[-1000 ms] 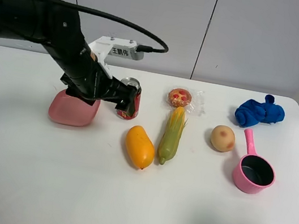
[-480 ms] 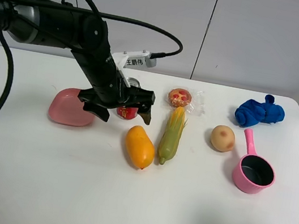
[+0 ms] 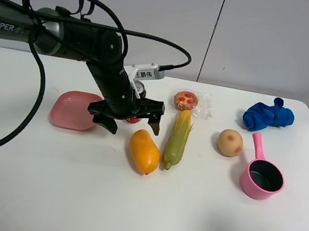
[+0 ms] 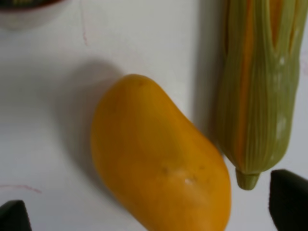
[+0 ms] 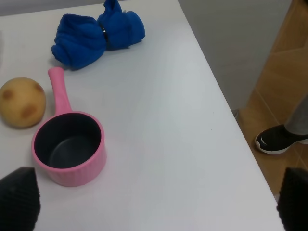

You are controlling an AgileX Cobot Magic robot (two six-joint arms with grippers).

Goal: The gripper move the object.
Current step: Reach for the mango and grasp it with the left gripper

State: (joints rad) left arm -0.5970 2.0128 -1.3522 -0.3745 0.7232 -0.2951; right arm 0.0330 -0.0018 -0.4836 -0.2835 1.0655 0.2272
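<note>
Exterior high view showed the left gripper (image 3: pixel 131 126) now hanging just behind the far end of the mango (image 3: pixel 144 151), its two black fingers spread wide and holding nothing. A second earlier it had been over the pink dish (image 3: pixel 71 111) and the soda can (image 3: pixel 139 91); it had since swung across and dropped lower. The mango had not shifted: it lay on the white table (image 3: pixel 41 191), just beside the green-husked corn cob (image 3: pixel 177 138), apparently not touching it. This suggested the approach was nearly finished and the grasp not yet begun. The can was mostly hidden behind the gripper. In the left wrist view only the two fingertip corners showed, the mango's near end was cut off, and the height above the fruit could not be judged. The right gripper (image 5: pixel 156 202) appeared only in its own wrist view, fingers also spread, near the pink saucepan (image 5: pixel 69 147).
</note>
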